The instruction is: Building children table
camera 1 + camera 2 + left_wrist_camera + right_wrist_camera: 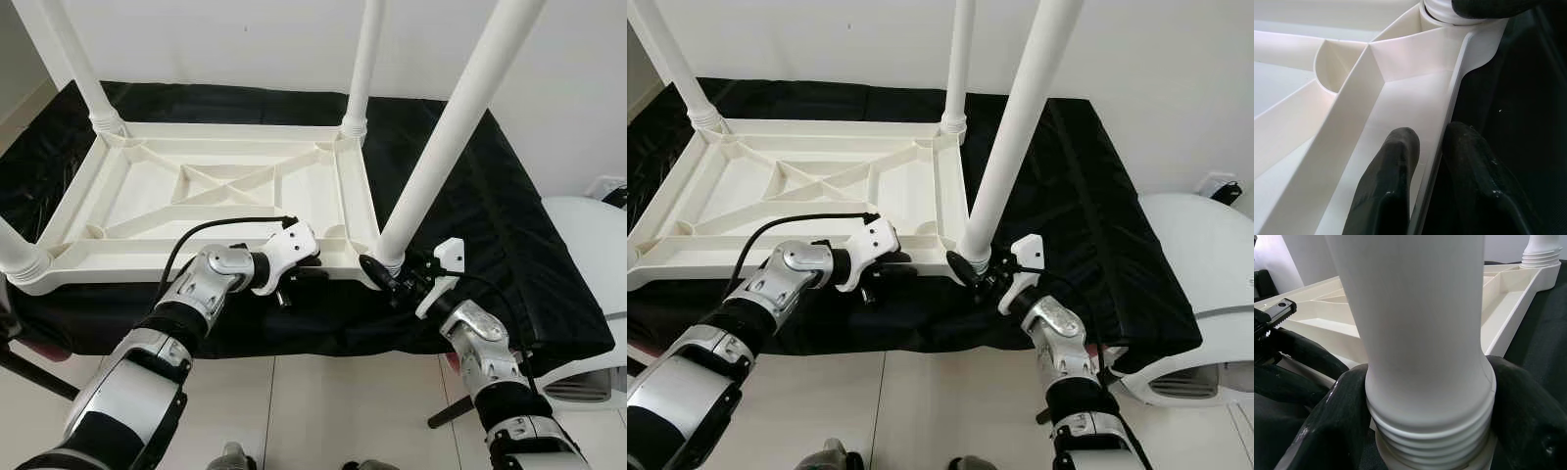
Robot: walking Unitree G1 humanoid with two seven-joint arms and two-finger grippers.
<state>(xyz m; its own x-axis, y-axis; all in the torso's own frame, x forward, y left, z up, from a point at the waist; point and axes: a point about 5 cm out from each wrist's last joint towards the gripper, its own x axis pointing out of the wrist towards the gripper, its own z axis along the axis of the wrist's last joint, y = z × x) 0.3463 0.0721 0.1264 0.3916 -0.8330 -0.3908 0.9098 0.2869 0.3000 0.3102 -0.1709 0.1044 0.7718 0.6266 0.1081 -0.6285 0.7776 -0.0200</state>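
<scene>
A white plastic table top (118, 269) lies upside down on a black-covered surface, its ribbed underside facing up. White legs stand at its corners: far left (78, 59), far right (364, 59), near left (15, 250) and near right (451, 137). My left gripper (304, 264) is shut on the table's near rim (1449, 112), with one finger (1386, 186) inside the rim and the other outside. My right gripper (387, 274) is shut around the threaded base of the near right leg (1420, 333), just above its socket.
The black cloth (509, 225) covers the whole support and hangs over its front edge. A white rounded object (588, 235) sits close at the right. A white wall rises behind. Tiled floor (323, 411) lies below, with a dark stand leg (29, 372) at the left.
</scene>
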